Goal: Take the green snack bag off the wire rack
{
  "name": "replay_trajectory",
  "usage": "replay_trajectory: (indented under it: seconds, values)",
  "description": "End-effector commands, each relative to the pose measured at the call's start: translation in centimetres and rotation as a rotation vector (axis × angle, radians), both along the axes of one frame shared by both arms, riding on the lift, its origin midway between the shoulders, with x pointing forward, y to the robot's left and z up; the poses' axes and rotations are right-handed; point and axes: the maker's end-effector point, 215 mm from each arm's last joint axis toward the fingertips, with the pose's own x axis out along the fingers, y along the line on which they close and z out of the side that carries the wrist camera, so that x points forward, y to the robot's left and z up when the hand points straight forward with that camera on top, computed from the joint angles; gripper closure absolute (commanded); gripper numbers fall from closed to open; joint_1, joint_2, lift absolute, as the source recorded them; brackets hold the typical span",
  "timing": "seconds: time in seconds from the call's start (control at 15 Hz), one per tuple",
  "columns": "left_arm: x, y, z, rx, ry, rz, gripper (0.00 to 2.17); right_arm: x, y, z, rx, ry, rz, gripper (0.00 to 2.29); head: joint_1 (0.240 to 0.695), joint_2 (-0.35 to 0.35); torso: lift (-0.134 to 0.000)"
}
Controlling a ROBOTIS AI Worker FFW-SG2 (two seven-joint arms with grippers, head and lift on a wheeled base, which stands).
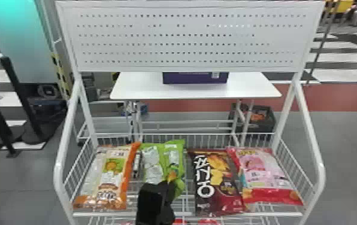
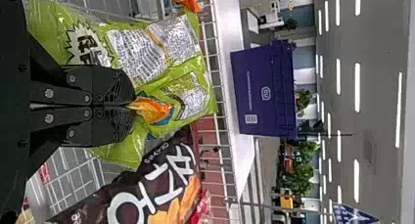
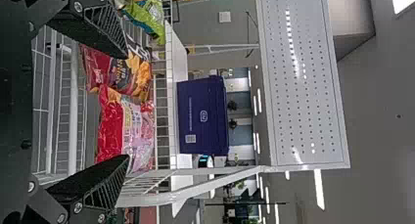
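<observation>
Facing you across the head view stands the white wire rack (image 1: pixel 276 214), its basket lying from nine to three o'clock. At twelve o'clock, above the basket, you see its white perforated panel (image 1: pixel 187 39). Also toward twelve, beyond the basket, is the white bench (image 1: pixel 142 86), with the purple box (image 1: pixel 195 78) resting on it.

From the basket's middle, your orange-edged bag (image 1: pixel 109 179) lies at nine o'clock, the dark red bag (image 1: pixel 216 179) at about four, and the pink bag (image 1: pixel 264 170) at three, right beside the dark one. Your green snack bag (image 1: pixel 154 161) is at ten o'clock, in the basket between the orange-edged bag and the dark red one, creased down its length.

Your left gripper (image 1: pixel 169 183) comes in from six o'clock. Its jaws are pressed together on the green snack bag, pinching it by the orange-printed part, as you can see in the left wrist view. In the right wrist view, your right gripper (image 3: pixel 128 105) has its jaws spread wide, and you see the pink bag beyond the gap.
</observation>
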Motion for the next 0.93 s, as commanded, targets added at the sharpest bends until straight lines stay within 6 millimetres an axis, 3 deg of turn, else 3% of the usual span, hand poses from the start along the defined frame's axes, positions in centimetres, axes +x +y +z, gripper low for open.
replay_trajectory:
  seconds: [0.0, 0.4, 0.67, 0.87]
  values:
    - [-1.1, 0.3, 2.0, -0.013, -0.035, -0.013, 1.44, 0.0, 0.0, 0.0, 0.0, 0.0, 0.0, 0.17, 0.499, 0.0, 0.0]
    - [-5.6, 3.3, 5.6, -0.087, -0.106, -0.02, 1.44, 0.2, 0.3, 0.1, 0.005, -0.004, 0.003, 0.17, 0.499, 0.0, 0.0]
    - [-6.5, 4.5, 5.0, -0.075, -0.095, -0.015, 1.44, 0.2, 0.5, 0.1, 0.008, -0.004, 0.007, 0.17, 0.499, 0.0, 0.0]
    - [-8.4, 6.2, 6.3, -0.077, -0.13, -0.008, 1.44, 0.0, 0.3, -0.1, 0.005, 0.001, 0.002, 0.17, 0.499, 0.0, 0.0]
